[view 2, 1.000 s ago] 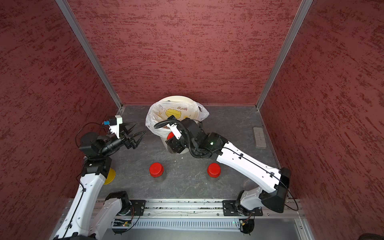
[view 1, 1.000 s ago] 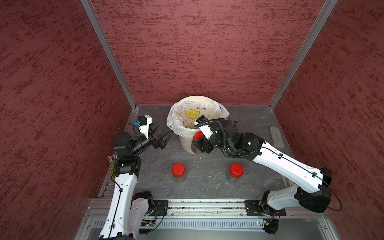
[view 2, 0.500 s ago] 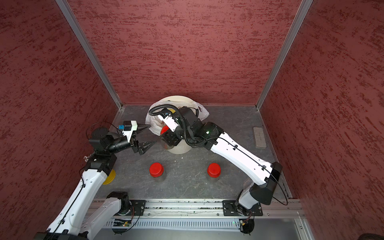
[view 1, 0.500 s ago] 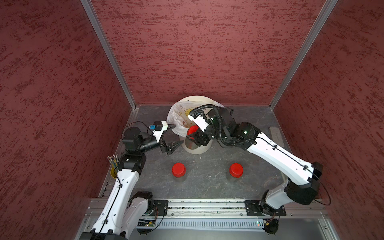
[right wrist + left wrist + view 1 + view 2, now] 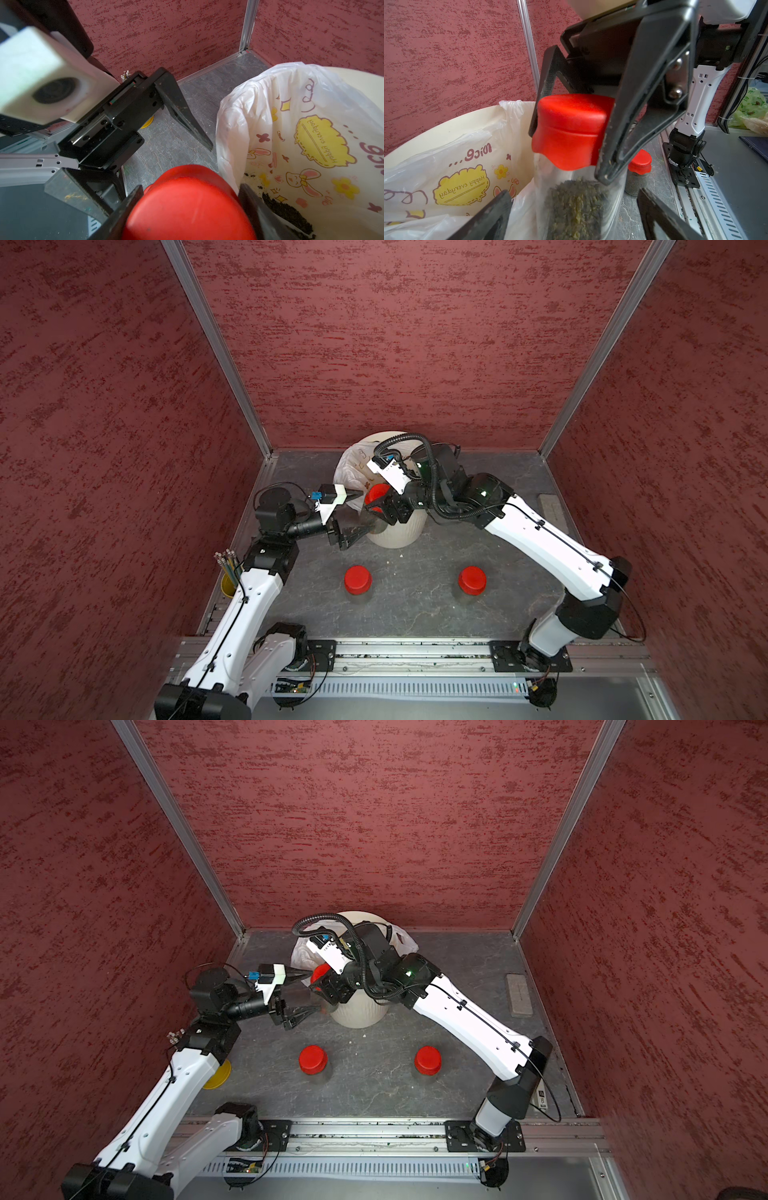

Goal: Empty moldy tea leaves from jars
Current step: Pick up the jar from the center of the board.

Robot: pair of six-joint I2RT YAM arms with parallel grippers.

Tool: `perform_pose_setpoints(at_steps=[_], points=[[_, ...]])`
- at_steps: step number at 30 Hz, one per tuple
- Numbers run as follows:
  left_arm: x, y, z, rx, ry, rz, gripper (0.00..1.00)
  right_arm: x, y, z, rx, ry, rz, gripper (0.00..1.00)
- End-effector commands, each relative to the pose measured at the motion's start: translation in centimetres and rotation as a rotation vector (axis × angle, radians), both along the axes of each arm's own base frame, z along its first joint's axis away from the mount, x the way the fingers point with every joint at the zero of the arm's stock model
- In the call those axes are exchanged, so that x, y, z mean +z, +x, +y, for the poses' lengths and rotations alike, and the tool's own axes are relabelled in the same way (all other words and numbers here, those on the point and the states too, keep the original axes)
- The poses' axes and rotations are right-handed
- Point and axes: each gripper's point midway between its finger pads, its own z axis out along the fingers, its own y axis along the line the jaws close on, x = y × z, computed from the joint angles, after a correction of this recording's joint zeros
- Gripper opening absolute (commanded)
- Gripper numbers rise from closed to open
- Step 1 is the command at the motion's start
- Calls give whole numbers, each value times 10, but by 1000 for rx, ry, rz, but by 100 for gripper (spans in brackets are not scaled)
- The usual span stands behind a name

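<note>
We are finding the held jar point(image 5: 542, 197) lifted off the bench point(image 5: 415, 610), roughly upright, at the rim of the cream bin point(image 5: 399, 533) on the side facing the left arm point(image 5: 257, 597). The right pincer point(image 5: 567, 156) is clamping it from above, jaws pressed on either side of its red lid point(image 5: 571, 124), with one tip reaching down onto the clear wall. The left pincer point(image 5: 363, 513) is standing wide open, its jaws flanking the jar's body; we are not seeing either one touch it. A second jar point(image 5: 358, 578) and a third jar point(image 5: 472, 580) are sitting capped on the bench nearer the rail point(image 5: 415, 649), well apart. We are judging the jar light and rigid, its wall smooth and probably slick; we cannot tell glass from plastic, so we are treating it as breakable. The tea leaves point(image 5: 577, 209) are filling the lower part and look loose and dry, likely to pour freely once the lid is off. The best hold for the open pincer looks like the body just below the lid's wavy skirt, squarely across and firm enough to resist twisting. The bench is looking flat, dark grey and veined like stone. Dark leaves point(image 5: 286, 209) are lying in the printed bag point(image 5: 291, 99) lining the bin. Red textured walls point(image 5: 395, 344) are boxing in three sides, and both pincers are crowding the bin, leaving little room to swing.
</note>
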Motion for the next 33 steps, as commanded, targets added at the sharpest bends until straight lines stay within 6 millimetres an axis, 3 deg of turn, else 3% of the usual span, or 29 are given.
perform_pose_setpoints(at_steps=[1,8,33], points=[[0,-1,-3,-27,-8,-22,95,21,-4,4,53,52,-30,47],[-2,8,-5,-23,-22,-13,93,26,-8,8,88,80,-27,46],[-8,11,-13,-46,-13,-16,91,36,-15,17,151,136,-15,43]])
